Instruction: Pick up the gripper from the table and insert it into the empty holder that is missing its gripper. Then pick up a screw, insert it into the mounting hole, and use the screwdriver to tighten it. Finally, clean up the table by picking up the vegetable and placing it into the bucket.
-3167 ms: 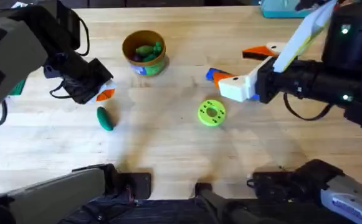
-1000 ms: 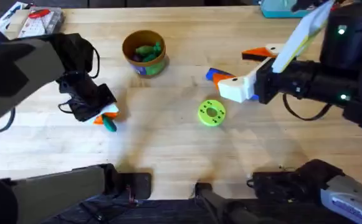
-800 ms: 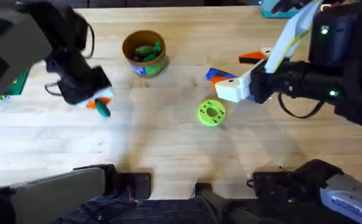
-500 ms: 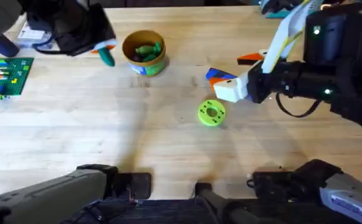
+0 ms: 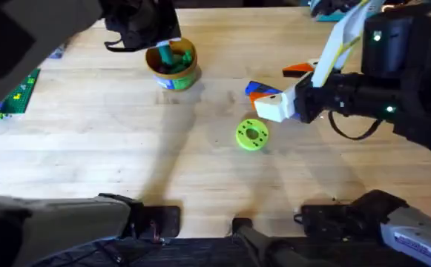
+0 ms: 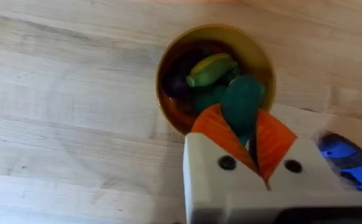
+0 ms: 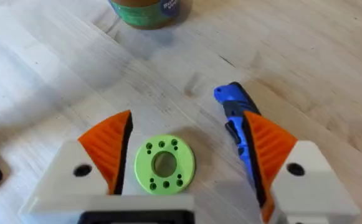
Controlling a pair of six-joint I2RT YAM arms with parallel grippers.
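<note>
— Where is your overhead camera looking from?
— It sits above the arm bases, facing down and forward over the table [image 5: 89, 148].
— And your left wrist camera?
— It looks straight down, close over the bucket [image 6: 168, 102], which your overhead view shows at the far left-centre [image 5: 173, 70].
— The right wrist one?
— Angled low across the boards; it shares the lime disc [image 7: 164, 163] with the overhead [image 5: 252, 135].
</note>
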